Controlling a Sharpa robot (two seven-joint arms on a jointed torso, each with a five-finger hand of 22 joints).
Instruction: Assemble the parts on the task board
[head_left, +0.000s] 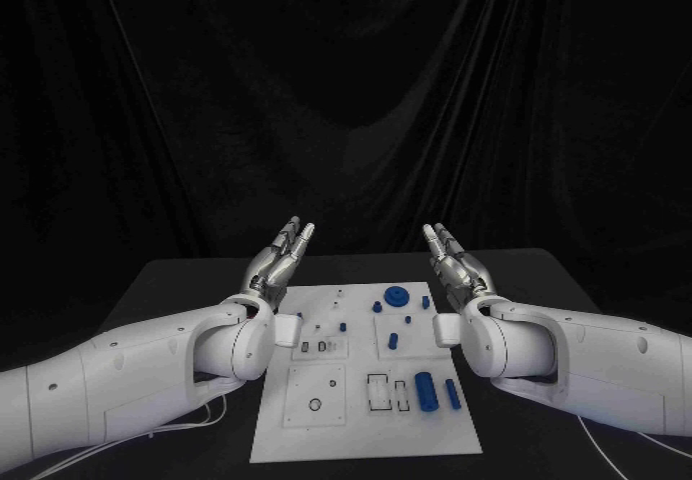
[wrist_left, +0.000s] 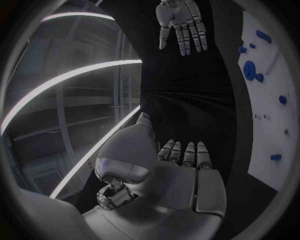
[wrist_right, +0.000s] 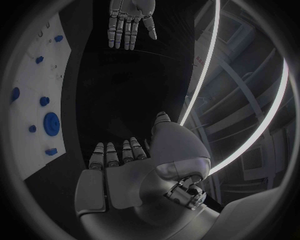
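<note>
My left hand (head_left: 283, 252) is raised above the far left corner of the task board (head_left: 335, 432), fingers straight and apart, holding nothing and touching nothing. My right hand (head_left: 453, 256) mirrors it over the far right corner, fingers likewise extended and empty. The white board lies between my arms in the middle of the black table (head_left: 188, 275). A round blue part (head_left: 395, 295) sits near its far edge, and a blue cylinder (head_left: 427, 389) lies toward the near right, with a slimmer blue peg (head_left: 453, 395) just beside it. Bare table flanks the board on both sides. I can read no writing.
</note>
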